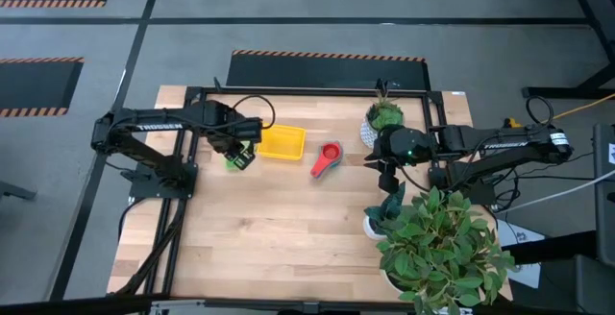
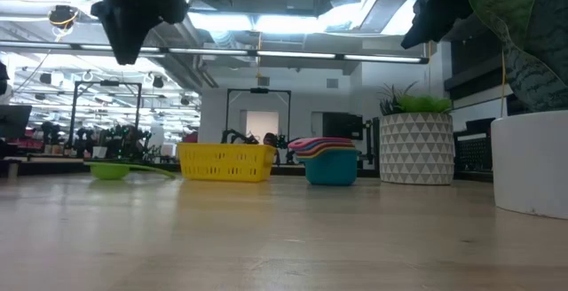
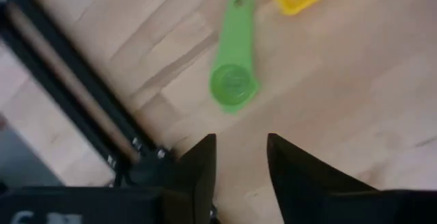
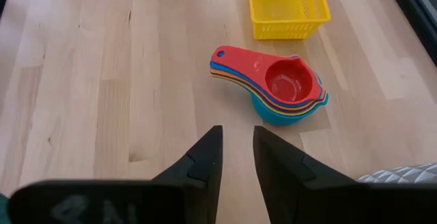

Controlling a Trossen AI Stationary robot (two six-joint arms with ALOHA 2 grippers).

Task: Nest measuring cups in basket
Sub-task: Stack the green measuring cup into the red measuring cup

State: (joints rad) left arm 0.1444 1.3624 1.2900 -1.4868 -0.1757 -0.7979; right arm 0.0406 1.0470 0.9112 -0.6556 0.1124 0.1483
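Green measuring cup (image 3: 233,84) sits alone by the yellow basket (image 1: 281,142) near the table's far edge; stacked cups (image 4: 276,84) beside it. Both grippers (image 3: 239,176) (image 4: 235,159) hover slightly spread, empty.

Robotics lab: hazard-striped floor mats (image 1: 327,56), ceiling strip lights (image 2: 293,25), distant equipment racks (image 2: 106,114).

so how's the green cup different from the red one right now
The green cup lies alone on the table, on the side of the yellow basket nearer the left arm; the red cup sits on top of a nested stack of other cups, on the basket's other side. The green cup looks shallow and low, while the red one rides high on the stack. Both sit outside the basket, and no gripper holds either.
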